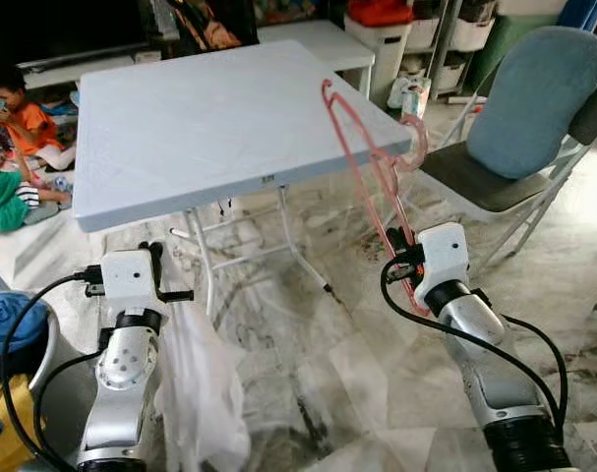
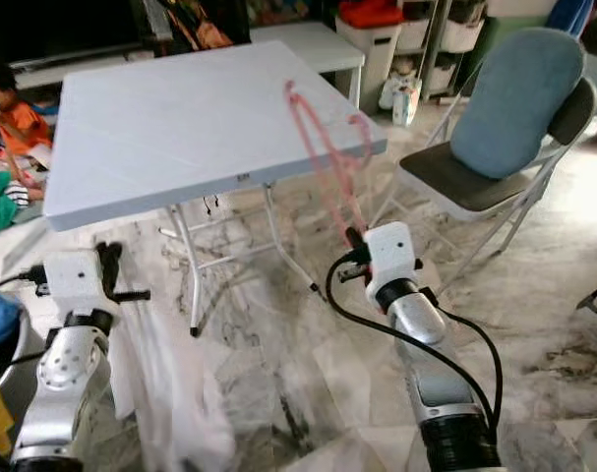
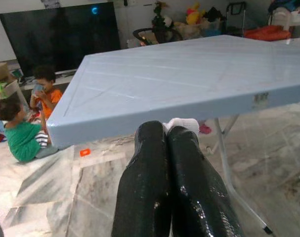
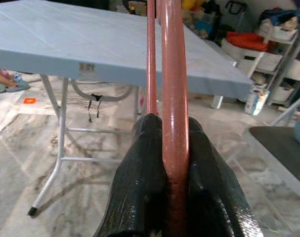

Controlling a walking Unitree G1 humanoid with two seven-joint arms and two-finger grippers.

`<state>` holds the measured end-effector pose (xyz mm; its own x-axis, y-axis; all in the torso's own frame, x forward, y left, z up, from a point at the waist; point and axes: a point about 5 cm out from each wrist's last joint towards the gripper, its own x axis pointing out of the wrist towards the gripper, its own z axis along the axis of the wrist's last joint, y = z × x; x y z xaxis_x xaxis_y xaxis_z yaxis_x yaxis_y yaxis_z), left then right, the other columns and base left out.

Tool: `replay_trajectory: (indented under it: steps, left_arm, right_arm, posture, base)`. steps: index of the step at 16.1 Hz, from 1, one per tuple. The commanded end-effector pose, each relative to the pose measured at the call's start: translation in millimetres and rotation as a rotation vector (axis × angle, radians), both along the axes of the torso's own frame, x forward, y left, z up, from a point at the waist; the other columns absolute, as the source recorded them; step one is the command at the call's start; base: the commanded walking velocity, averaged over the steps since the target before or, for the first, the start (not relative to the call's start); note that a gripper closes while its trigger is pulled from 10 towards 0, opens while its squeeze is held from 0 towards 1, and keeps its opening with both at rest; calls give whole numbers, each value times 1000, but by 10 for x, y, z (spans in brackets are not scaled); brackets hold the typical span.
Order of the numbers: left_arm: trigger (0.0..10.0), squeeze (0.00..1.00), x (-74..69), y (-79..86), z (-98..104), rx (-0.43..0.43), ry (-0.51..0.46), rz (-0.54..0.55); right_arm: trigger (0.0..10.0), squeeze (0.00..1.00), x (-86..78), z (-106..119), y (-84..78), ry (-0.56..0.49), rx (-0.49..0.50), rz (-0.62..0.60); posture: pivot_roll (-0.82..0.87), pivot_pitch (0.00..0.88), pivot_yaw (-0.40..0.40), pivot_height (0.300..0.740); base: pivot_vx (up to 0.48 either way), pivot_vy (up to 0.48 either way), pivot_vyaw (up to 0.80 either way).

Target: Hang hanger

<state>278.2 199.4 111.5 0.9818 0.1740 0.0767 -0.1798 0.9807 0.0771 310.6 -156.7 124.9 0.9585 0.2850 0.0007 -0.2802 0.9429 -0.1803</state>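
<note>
A pink plastic hanger (image 1: 369, 157) stands tilted in the air, its upper part over the right corner of the light blue folding table (image 1: 209, 108). My right gripper (image 1: 404, 264) is shut on the hanger's lower bar, in front of the table's front right edge; the right wrist view has the pink bar (image 4: 174, 108) pinched between both black fingers (image 4: 140, 182). My left gripper (image 1: 158, 267) is held at the left, in front of the table's front edge, its fingers (image 3: 150, 187) pressed together on a thin white cloth.
A folding chair (image 1: 514, 157) with a blue cushion stands right of the table. Two people sit on the floor at far left (image 1: 18, 147). A whitish-grey basket (image 1: 13, 334) is by my left arm. White storage bins (image 1: 382, 39) stand behind the table. Marble floor below.
</note>
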Motion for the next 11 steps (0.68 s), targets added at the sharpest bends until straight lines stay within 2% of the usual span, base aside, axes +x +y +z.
replay_trajectory:
  steps: [1, 3, 7, 11]
  left_arm:
    - [10000, 0, 7, 33, 78, 7, -33, 12]
    - [10000, 0, 10, 14, 112, 7, -44, 10]
    - [10000, 0, 24, 22, 120, 7, -45, 19]
    - [10000, 0, 56, 43, 146, 12, -50, 25]
  right_arm:
    - [10000, 0, -3, 45, 60, -21, 1, 28]
    - [10000, 0, -2, 61, 93, -31, 5, 53]
    - [10000, 0, -1, 84, 110, -44, 21, 61]
    - [10000, 0, -6, 77, 107, -41, 38, 61]
  posture:
    - [-98, 0, 20, 731]
    - [-96, 0, 19, 731]
    - [-93, 0, 20, 731]
    - [-96, 0, 23, 736]
  base:
    - [304, 0, 0]
    - [304, 0, 0]
    - [324, 0, 563]
    - [351, 0, 0]
